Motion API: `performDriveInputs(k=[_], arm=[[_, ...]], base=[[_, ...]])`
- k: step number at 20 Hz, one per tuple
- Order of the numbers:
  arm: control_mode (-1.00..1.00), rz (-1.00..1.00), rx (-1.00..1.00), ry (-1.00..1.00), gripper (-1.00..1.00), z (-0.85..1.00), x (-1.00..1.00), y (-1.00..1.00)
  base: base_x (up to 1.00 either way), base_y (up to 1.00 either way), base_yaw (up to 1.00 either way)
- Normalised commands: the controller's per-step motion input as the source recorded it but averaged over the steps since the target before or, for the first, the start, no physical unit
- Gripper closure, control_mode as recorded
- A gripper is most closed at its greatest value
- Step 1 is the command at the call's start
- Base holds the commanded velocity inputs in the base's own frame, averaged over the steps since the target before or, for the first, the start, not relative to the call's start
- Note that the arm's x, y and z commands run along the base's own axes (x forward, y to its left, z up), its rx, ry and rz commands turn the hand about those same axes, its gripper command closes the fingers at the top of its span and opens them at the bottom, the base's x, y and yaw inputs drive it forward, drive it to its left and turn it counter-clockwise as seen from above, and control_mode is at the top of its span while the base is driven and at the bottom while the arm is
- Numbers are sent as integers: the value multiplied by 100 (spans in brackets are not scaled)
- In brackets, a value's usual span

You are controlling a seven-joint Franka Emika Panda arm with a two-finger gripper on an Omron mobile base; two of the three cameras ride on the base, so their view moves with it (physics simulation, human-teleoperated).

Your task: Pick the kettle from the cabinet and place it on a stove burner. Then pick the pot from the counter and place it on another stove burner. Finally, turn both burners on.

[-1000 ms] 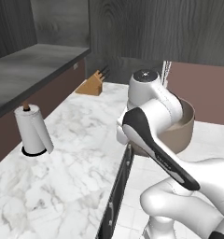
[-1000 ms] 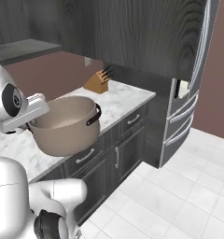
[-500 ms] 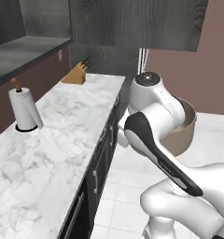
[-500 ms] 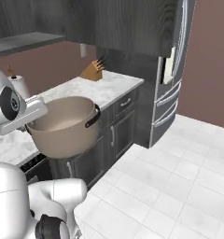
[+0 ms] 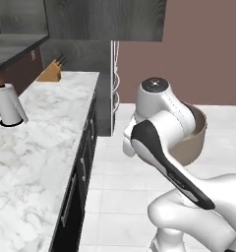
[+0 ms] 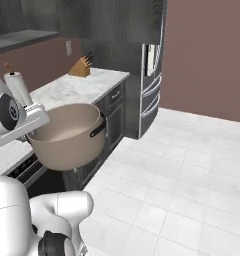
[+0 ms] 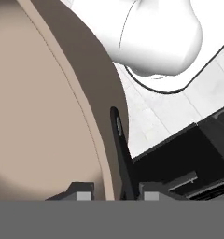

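Pinching the rim of the pot [image 6: 67, 137] with the fingers [image 7: 86, 190], low in the hand view. Carrying it in the air, left of middle, beside the worktop [image 6: 87, 87]. Next: finding the stove, setting it down flat on a free burner.

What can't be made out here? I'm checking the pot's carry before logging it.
- Pot, left base view: mostly behind the arm.
- Tool, hand view: tips cut off at the bottom edge.
- Pot's left handle, right base view: hidden behind the arm's wrist.
- Paper-towel roll, right base view: base hidden by the arm.
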Motion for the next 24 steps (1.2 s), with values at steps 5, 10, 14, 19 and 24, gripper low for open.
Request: performDriveInputs(k=[5, 10, 14, 19, 24], arm=[[100, 0, 0, 0, 100, 0, 0, 0], [100, 0, 0, 0, 100, 0, 0, 0], [100, 0, 0, 0, 100, 0, 0, 0], [100, 0, 0, 0, 100, 0, 0, 0], [100, 0, 0, 0, 100, 0, 0, 0]], base=[[-94, 0, -38], [-100, 0, -35], [-100, -12, -21], [-100, -12, -9], [-100, -16, -5]])
